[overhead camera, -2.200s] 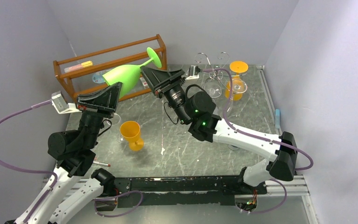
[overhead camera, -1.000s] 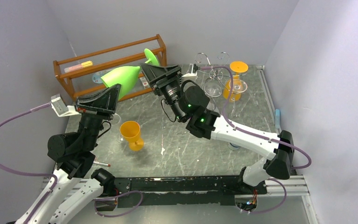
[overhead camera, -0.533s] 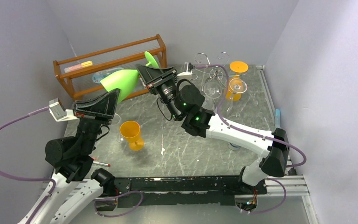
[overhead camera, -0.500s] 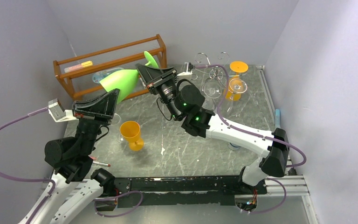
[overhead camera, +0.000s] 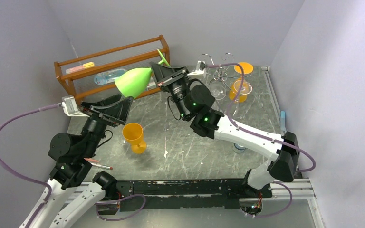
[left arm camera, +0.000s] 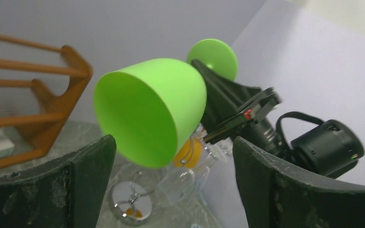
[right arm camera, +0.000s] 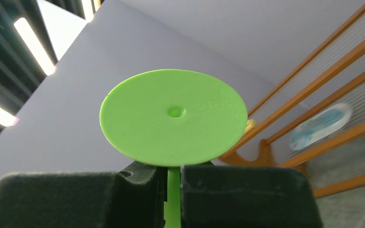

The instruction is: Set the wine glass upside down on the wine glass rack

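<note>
The right hand [right arm camera: 172,190] is pinched narrow on the thin stem of the green wine glass [overhead camera: 134,80], just under its foot. From there the glass lies almost on its side in the air, with the bowl's open mouth turned left and near and the flat round foot pointing far and right. It hangs above the far left part of the bench [overhead camera: 195,152], in front of the wooden shelf [overhead camera: 109,57] and left of the wine glass rack [overhead camera: 216,71], well apart from the rack.

The left hand [overhead camera: 119,107] is spread wide, just near of the bowl and touching nothing; its wrist view looks straight into the bowl between its two fingers [left arm camera: 76,185].

There are two arms, two hands and one green glass. The glass is matte, opaque lime all over, with a deep rounded bowl and a small dimple at the middle of the foot. There are two orange glasses: one [overhead camera: 134,137] stands on the bench near the left hand, the other [overhead camera: 240,89] is at the right side of the silver wire rack with its foot uppermost. A clear glass [overhead camera: 216,89] sits at the rack too.
</note>
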{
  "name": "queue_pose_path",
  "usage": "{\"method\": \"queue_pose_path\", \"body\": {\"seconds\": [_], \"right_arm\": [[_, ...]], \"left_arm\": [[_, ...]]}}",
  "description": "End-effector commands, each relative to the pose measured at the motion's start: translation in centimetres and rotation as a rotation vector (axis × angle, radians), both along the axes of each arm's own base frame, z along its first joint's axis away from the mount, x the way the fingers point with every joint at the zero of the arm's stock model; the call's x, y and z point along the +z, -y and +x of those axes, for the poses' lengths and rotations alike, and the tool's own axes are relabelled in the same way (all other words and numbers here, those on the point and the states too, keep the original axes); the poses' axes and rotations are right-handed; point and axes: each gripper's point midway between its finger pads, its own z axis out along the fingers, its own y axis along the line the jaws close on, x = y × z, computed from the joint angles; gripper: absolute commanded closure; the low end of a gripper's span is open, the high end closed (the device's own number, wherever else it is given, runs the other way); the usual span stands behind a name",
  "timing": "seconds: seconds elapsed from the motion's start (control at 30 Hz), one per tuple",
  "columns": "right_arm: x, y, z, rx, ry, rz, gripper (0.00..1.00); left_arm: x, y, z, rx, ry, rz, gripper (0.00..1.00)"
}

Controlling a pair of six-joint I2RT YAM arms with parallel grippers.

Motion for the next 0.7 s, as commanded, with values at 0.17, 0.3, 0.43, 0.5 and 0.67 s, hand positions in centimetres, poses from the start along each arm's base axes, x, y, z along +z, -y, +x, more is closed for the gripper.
{"method": "queue_pose_path", "body": {"seconds": [0.17, 0.3, 0.43, 0.5, 0.67], "right_arm": [[1.1, 5.5, 0.4, -0.257, 0.317, -0.348, 1.00], [1.0, 5.6, -1.4, -0.252, 0.525, -0.483, 1.00], [0.6, 6.0, -3.4, -0.238, 0.672, -0.529, 1.00], [0.2, 5.9, -4.3, -0.226, 0.744, -0.560, 1.00], [-0.4, 5.7, -7.0, -0.195, 0.941, -0.622, 1.00]], "left_arm": [[-1.5, -0.7, -0.1, 0.035, -0.146, 0.162, 0.03], [0.2, 1.2, -1.1, -0.080, -0.139, 0.164, 0.03], [4.4, 2.8, -2.3, -0.199, -0.077, 0.118, 0.03], [6.3, 3.7, -2.8, -0.253, -0.062, 0.105, 0.04], [7.6, 6.0, -2.5, -0.380, -0.113, 0.053, 0.03]]}}
